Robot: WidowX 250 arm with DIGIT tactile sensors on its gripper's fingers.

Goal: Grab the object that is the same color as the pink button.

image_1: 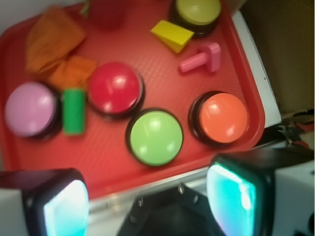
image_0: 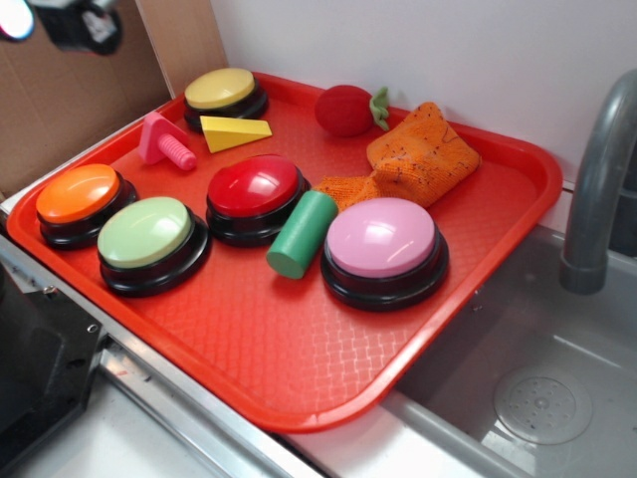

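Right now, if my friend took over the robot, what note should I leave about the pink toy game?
Gripper: fingers spread open, nothing held, high above the tray's near edge, away from every toy.
Pink peg toy: lying on the red tray at the back left, beside the yellow wedge, in front of the yellow button.
Pink button: front right, next to the green cylinder.
Done: nothing grabbed yet.
Left: move over the peg toy, lower, close on it, lift.
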